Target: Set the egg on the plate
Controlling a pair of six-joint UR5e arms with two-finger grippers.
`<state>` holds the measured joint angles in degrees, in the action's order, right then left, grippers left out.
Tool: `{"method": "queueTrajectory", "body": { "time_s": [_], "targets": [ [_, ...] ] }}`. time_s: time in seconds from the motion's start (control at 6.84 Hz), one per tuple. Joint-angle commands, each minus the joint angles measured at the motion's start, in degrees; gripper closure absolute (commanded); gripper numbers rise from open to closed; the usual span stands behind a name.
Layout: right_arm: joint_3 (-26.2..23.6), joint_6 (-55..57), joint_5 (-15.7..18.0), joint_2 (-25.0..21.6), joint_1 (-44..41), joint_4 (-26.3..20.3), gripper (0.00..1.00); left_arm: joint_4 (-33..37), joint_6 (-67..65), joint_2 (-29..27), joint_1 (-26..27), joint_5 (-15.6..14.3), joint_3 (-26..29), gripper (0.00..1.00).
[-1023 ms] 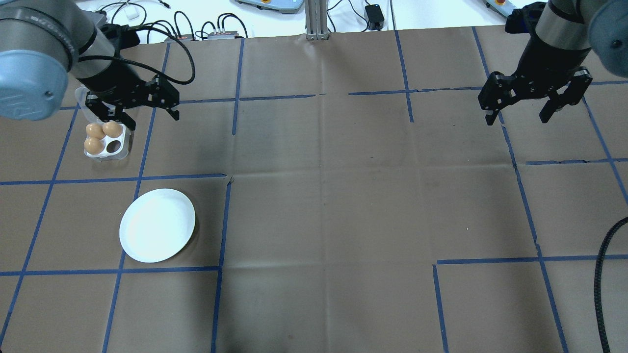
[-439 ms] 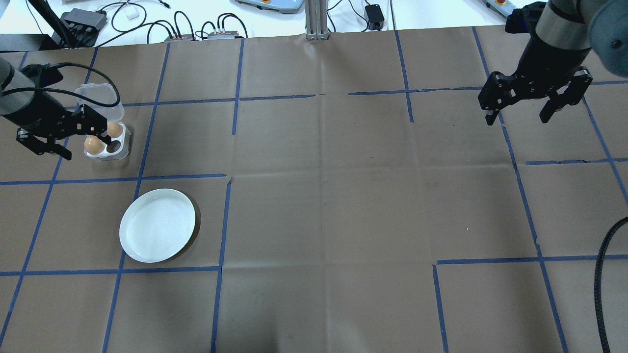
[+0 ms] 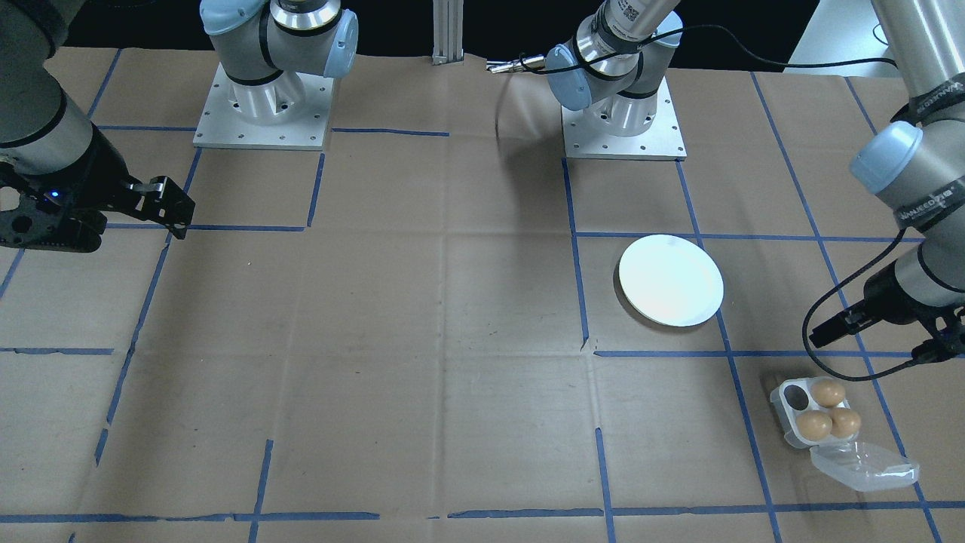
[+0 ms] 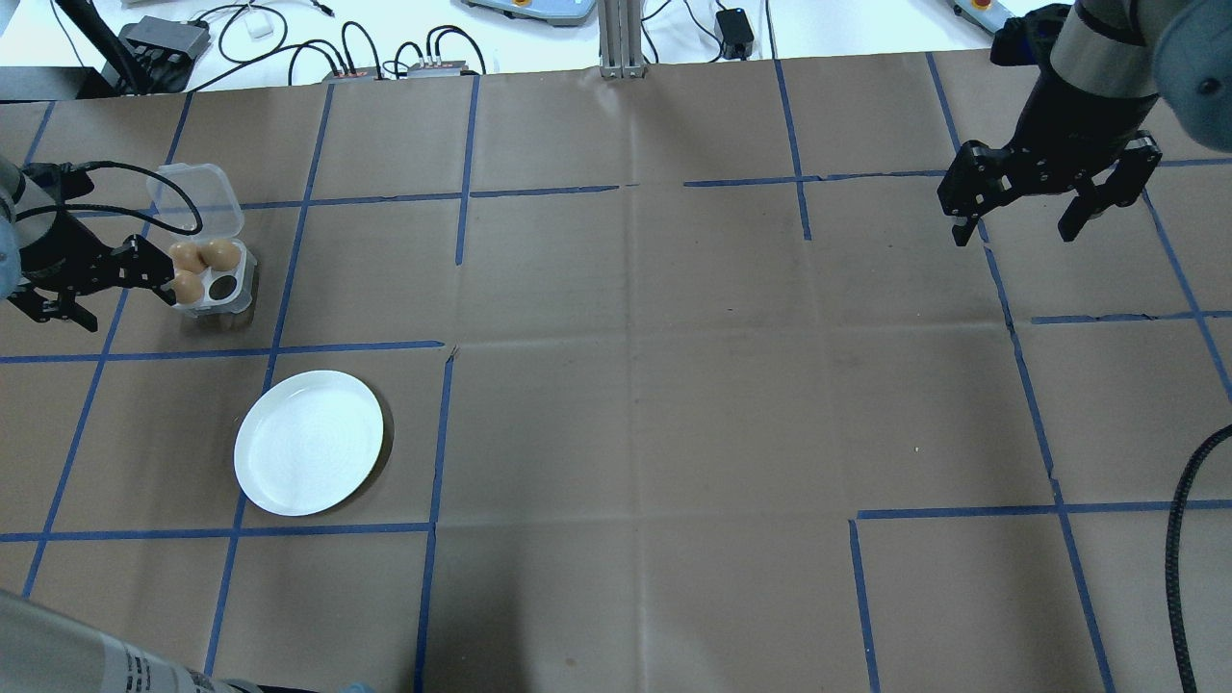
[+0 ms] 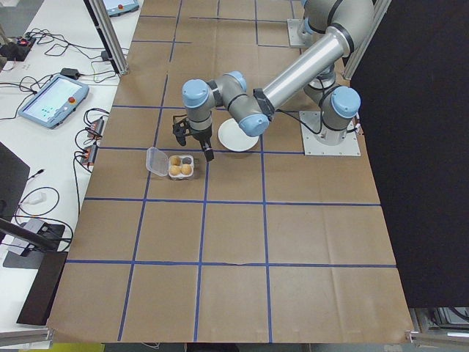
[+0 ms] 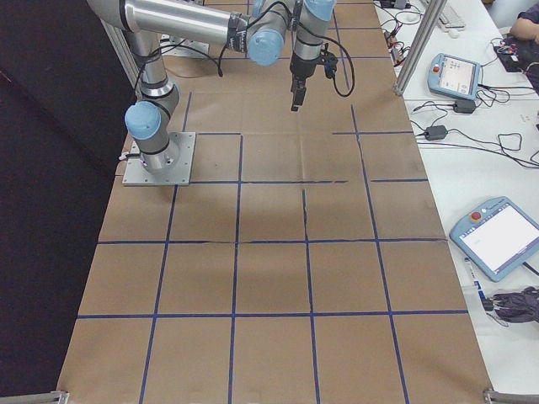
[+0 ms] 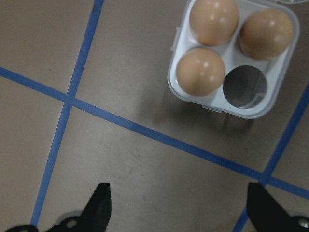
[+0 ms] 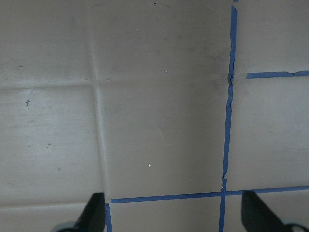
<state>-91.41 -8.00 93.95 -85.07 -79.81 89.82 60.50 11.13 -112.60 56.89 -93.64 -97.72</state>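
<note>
Left hand (image 4: 60,287): fingers apart, empty, hovering just left of the egg tray (image 4: 236,289) at the table's far left. Tray open, three eggs (image 4: 189,286) seated, one cup vacant. Plate (image 4: 308,442) bare, nearer than the tray. Right hand (image 4: 1022,223): fingers apart, idle, far right. Step in hand: approach. Next move calls for centring over one egg, then descending.

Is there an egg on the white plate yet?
No, the plate is bare, and all three eggs sit in the egg tray.
</note>
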Motion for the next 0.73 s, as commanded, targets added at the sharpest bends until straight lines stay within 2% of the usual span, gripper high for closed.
{"method": "queueTrajectory", "body": {
  "time_s": [0.0, 0.29, 0.44, 0.58],
  "targets": [
    [0.00, 0.00, 0.00, 0.00, 0.00, 0.00, 0.00, -1.17, 2.30, -5.77, -0.20, -0.06, 4.26, 0.01],
    [0.00, 0.00, 0.00, 0.00, 0.00, 0.00, 0.00, -1.26, 6.79, -9.03, -0.11, 0.21, 6.65, 0.01],
    [0.00, 0.00, 0.00, 0.00, 0.00, 0.00, 0.00, -1.17, 6.89, -9.22, 0.15, 2.04, 7.10, 0.01],
    [0.00, 0.00, 0.00, 0.00, 0.00, 0.00, 0.00, -0.74, 6.89, -8.87, 0.50, 2.40, 6.40, 0.01]
  ]
}}
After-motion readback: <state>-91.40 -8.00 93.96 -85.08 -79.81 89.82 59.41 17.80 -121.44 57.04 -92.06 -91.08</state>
